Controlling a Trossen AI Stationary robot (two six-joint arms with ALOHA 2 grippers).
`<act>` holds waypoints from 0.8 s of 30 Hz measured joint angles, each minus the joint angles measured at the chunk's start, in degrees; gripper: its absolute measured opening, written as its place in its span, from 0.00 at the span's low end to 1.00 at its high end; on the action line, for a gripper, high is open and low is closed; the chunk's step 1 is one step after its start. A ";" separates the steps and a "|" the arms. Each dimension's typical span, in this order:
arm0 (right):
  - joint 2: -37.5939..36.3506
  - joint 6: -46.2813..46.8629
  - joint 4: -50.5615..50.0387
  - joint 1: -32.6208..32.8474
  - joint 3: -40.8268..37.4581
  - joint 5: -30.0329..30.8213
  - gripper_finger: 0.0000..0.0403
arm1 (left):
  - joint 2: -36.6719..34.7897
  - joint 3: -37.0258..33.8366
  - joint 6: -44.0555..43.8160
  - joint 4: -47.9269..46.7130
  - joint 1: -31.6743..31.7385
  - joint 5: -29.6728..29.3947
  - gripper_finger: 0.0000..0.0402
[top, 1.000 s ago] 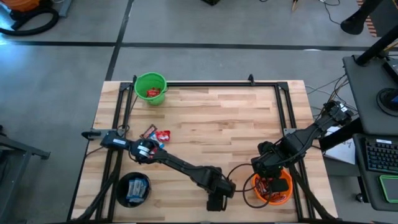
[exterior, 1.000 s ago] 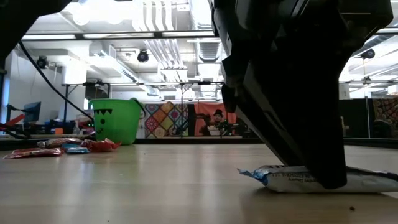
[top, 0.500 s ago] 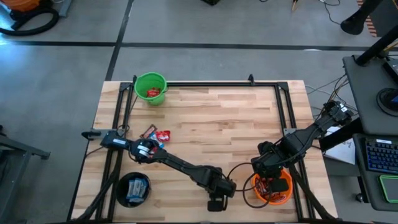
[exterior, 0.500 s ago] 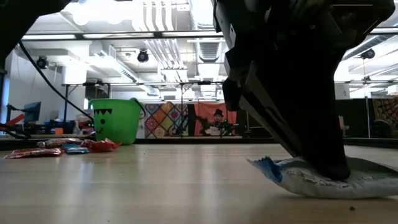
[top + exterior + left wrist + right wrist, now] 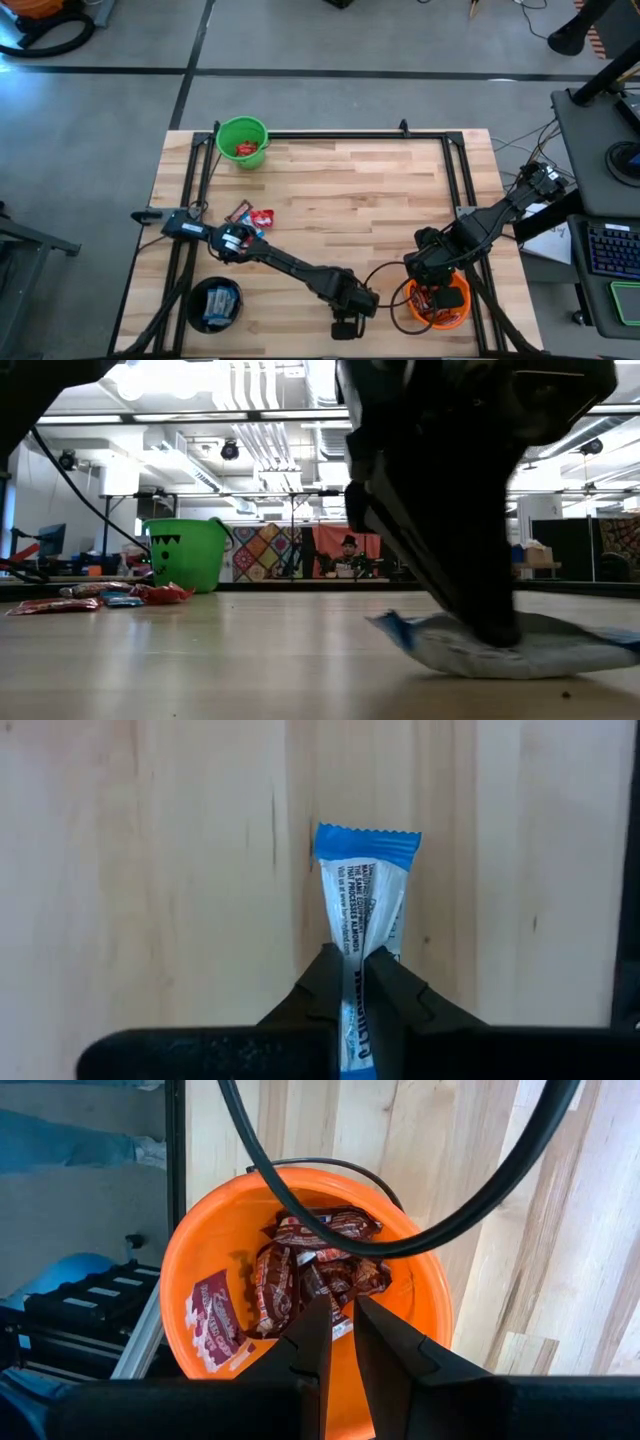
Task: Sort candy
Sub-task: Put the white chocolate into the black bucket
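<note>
Lifted at its blue crimped end since a second ago, the blue-and-white wrapped candy packet (image 5: 364, 885) now bows up off the pale wooden table (image 5: 340, 190) at its near edge, pinched at the middle between the narrow fingers (image 5: 325, 982) of the left gripper (image 5: 343, 327). This looks like the pick-up step; the next move would call for a clean lift and a carry left to the black bucket (image 5: 213, 303) at the near-left corner, which already holds blue-and-white packets. Just right of the catch, the right gripper (image 5: 340, 1325) hangs, fingers nearly closed and empty, over the orange plastic bucket (image 5: 462, 303) holding dark brown bars. Farther back on the left lie several loose red packets (image 5: 252, 216). At the far-left corner, the green bucket (image 5: 241, 140) holds red candy.
</note>
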 joint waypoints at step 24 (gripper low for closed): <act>0.00 -0.15 0.02 0.00 0.00 0.05 0.10 | -6.84 2.04 -5.71 -17.15 -0.24 -4.00 0.00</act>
